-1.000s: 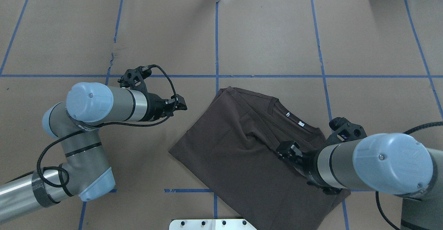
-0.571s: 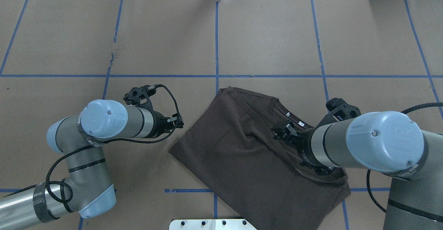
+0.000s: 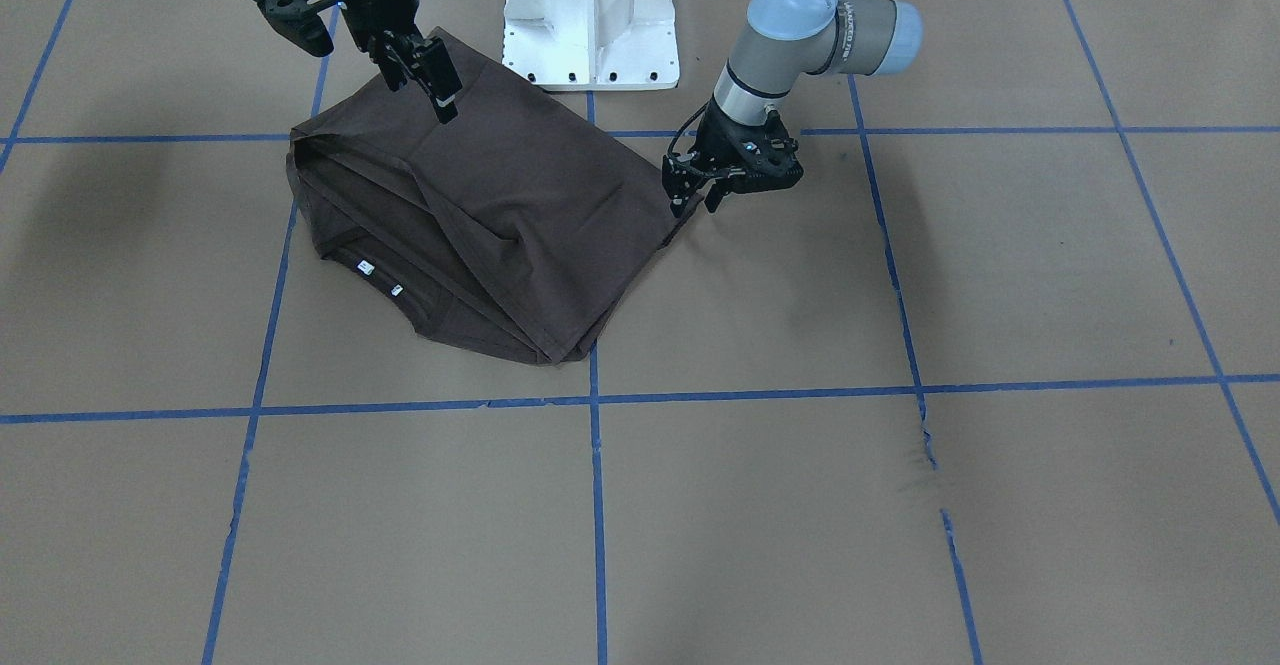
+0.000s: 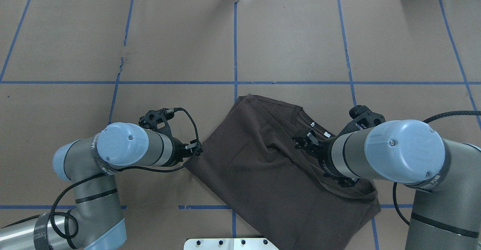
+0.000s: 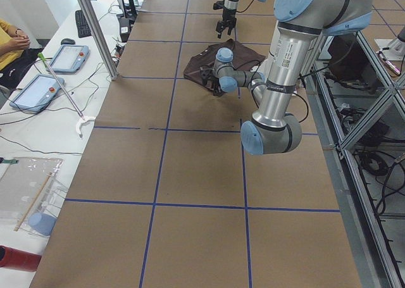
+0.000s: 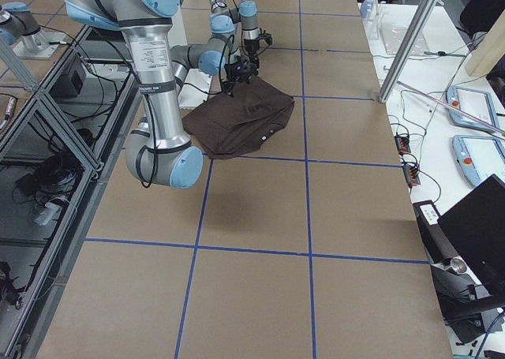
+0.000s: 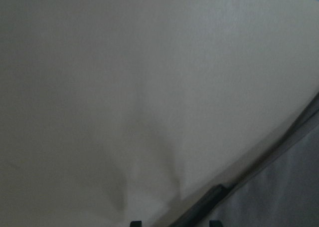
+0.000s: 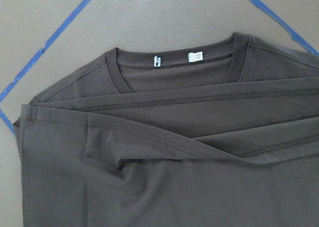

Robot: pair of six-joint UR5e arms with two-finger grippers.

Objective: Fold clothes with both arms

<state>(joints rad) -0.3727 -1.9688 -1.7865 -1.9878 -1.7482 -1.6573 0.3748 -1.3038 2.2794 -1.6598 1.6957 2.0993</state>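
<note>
Brown-paper table point(image 4: 293, 35), blue tape grid point(image 4: 235, 47) | T-shirt point(image 4: 255, 159) part-folded | left jaws apart | right jaws: cannot tell

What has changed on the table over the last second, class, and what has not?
The left gripper moved back toward the robot's base, reaching the left corner of the T-shirt, open and gripping nothing yet. The right gripper slid forward over it toward the collar. Nothing was grasped or released; the T-shirt stayed put.

Bare table paper point(image 4: 293, 35) is being left open across the overhead view's upper half; the lower centre is being occupied by the T-shirt point(image 4: 255, 167) and pedestal base point(image 4: 229, 243).
</note>
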